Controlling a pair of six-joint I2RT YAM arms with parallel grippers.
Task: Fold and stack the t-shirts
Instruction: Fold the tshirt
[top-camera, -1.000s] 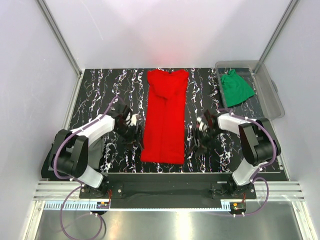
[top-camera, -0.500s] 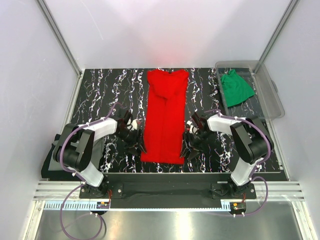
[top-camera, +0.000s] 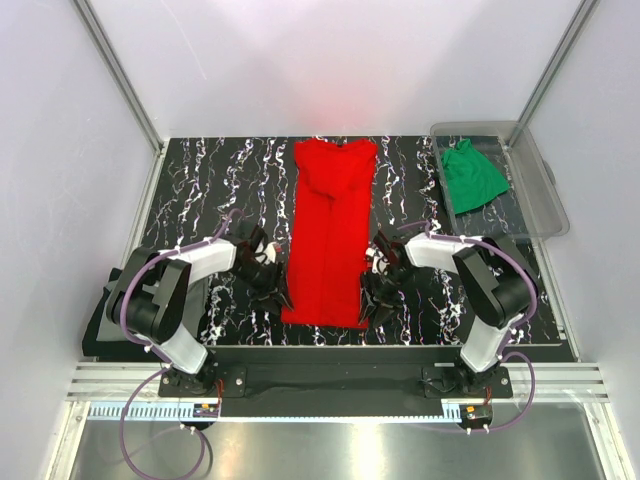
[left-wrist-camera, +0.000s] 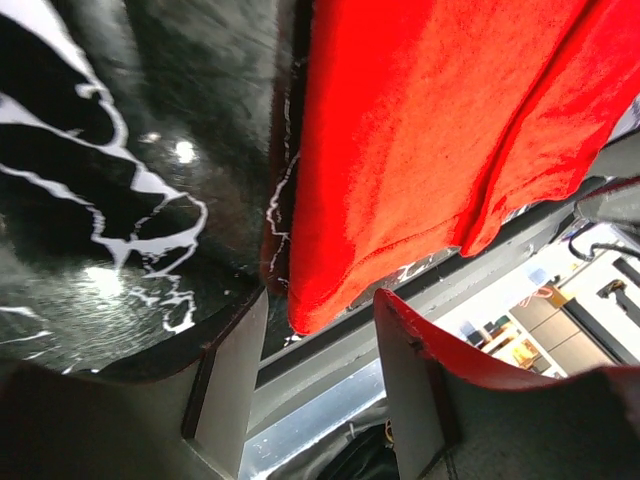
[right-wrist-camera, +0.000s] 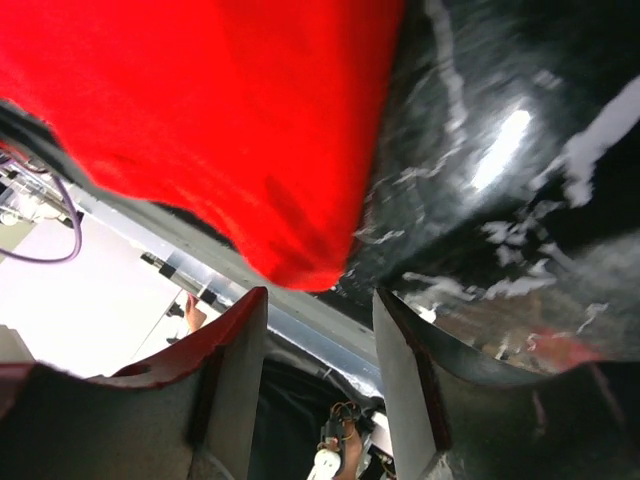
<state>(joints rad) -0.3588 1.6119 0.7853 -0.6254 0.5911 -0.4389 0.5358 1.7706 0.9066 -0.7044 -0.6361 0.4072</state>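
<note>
Here, marbled table (top-camera: 200, 180), white walls (top-camera: 350, 60); left claw (left-wrist-camera: 318, 335), right claw (right-wrist-camera: 318, 330) spread by red t-shirt (top-camera: 330, 240).

- The table (top-camera: 200, 180) is black with white wiggly lines on it, like marble.
- A red t-shirt (top-camera: 330, 235) lies flat down the middle of the table. It is folded long and thin and reaches from the far side almost to the near edge.
- A clear plastic bin (top-camera: 535, 190) sits to the right of the red t-shirt, by the far corner.
</note>
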